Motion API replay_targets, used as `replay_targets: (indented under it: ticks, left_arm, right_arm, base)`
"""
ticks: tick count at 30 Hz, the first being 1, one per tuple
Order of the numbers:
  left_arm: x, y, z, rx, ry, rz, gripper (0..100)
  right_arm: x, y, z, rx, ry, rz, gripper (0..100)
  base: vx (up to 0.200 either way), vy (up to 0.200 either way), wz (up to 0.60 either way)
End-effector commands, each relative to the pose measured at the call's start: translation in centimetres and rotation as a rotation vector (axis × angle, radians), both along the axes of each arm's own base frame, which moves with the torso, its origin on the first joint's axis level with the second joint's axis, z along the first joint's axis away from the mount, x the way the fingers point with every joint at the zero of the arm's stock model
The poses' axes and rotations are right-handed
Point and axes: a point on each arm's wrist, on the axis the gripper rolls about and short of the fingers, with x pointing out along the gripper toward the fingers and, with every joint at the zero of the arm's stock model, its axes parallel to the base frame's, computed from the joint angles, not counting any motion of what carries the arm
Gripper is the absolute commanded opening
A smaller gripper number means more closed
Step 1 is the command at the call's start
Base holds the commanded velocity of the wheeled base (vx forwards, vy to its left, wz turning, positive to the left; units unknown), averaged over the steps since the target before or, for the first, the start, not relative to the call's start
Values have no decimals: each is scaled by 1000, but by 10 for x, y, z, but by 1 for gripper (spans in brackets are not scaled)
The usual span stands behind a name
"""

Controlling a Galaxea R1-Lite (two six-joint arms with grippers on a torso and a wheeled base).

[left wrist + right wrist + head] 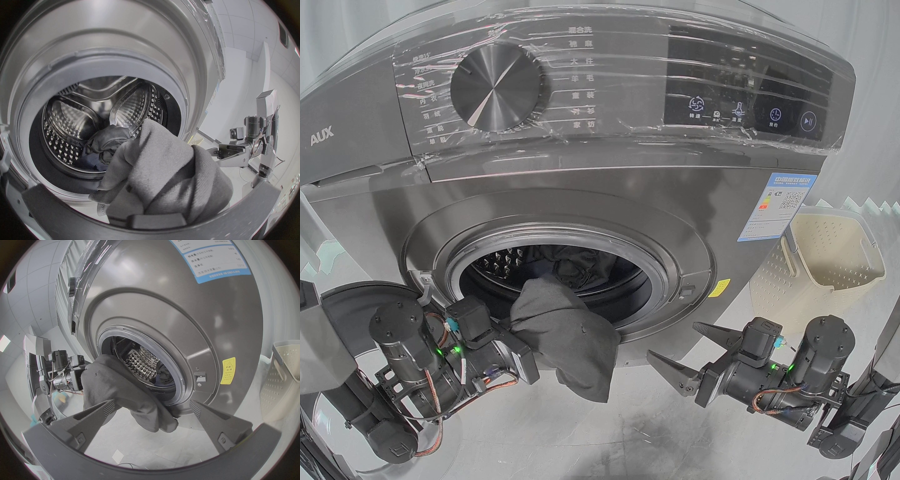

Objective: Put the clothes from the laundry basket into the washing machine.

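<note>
You have one washing machine [600,187], one laundry basket [831,262] and two pincers. There are two lots of clothes: one grey cloth [569,337] and one dark bundle [575,265]. The grey cloth is thick and soft, with folds. It hangs in front of the machine's round mouth. The dark bundle sits in the drum. Your left pincer [156,220] pinches the grey cloth. Your right pincer [674,342] is spread wide, near the mouth's right edge. The cream basket stands on the floor by the machine's right corner.
</note>
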Motion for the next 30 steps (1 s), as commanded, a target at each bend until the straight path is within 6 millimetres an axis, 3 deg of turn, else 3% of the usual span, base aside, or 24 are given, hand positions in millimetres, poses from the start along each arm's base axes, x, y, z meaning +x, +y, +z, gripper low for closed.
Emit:
replay_targets:
  ticks: [1, 5, 8, 16, 20, 23, 30]
  left_arm:
    - [9, -20, -13, -20, 54, -21, 0]
    - [21, -30, -19, -46, 75, -22, 0]
    - [48, -43, -17, -88, 34, -10, 0]
    - [82, -50, -29, -122, 32, 27, 0]
    - [107, -50, -37, -132, 4, 62, 0]
    - [137, -48, -42, -156, -42, 118, 0]
    - [172, -59, -33, -240, -144, 264, 0]
  right_arm:
    - [-6, 3, 5, 13, -15, 25, 100]
    - [-6, 4, 6, 14, -18, 26, 100]
    - [-8, 5, 9, 24, -28, 36, 100]
    - [-8, 6, 14, 39, -47, 39, 100]
    - [-8, 6, 16, 42, -53, 41, 100]
    - [-9, 6, 14, 38, -48, 43, 100]
    - [-8, 6, 13, 37, -45, 44, 100]
  base:
    - [0, 0, 0]
    - [0, 0, 0]
    - [0, 0, 0]
    - [0, 0, 0]
    - [0, 0, 0]
    - [0, 0, 0]
    - [0, 0, 0]
